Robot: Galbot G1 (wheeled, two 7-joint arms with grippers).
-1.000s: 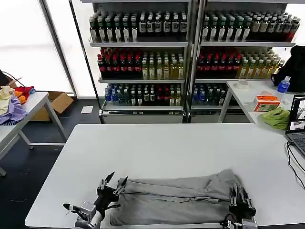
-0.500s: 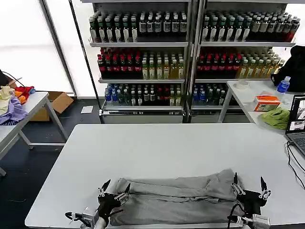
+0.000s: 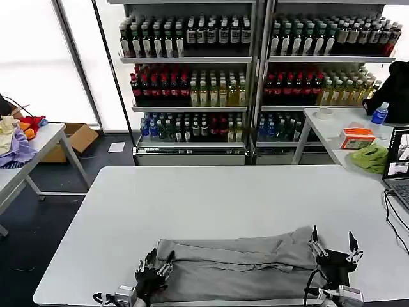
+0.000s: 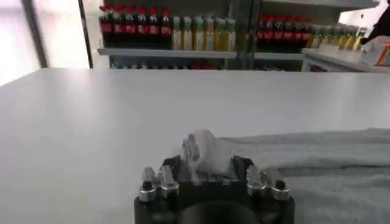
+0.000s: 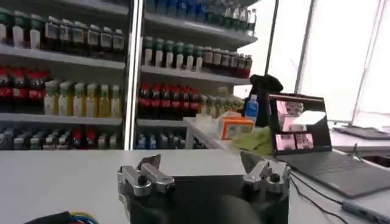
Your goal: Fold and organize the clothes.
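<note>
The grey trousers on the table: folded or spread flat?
Partly folded: the grey trousers lie as a narrow band with long edges doubled over. The left gripper pinches their end; the right gripper stands open.

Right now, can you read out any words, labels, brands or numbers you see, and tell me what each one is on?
No text can be read.
Bottle labels on the shelves: too small.
Orange box: blurred.
Laptop screen: blurred.
Grey trousers: no print showing.

The trousers lie along the near edge of the table (image 3: 223, 195). The left gripper (image 3: 155, 267) sits at the trousers' left end, the right gripper (image 3: 333, 251) just beside their right end. Shelves of bottles (image 3: 192, 70) stand behind the table; a laptop (image 3: 399, 163) sits to the right.
</note>
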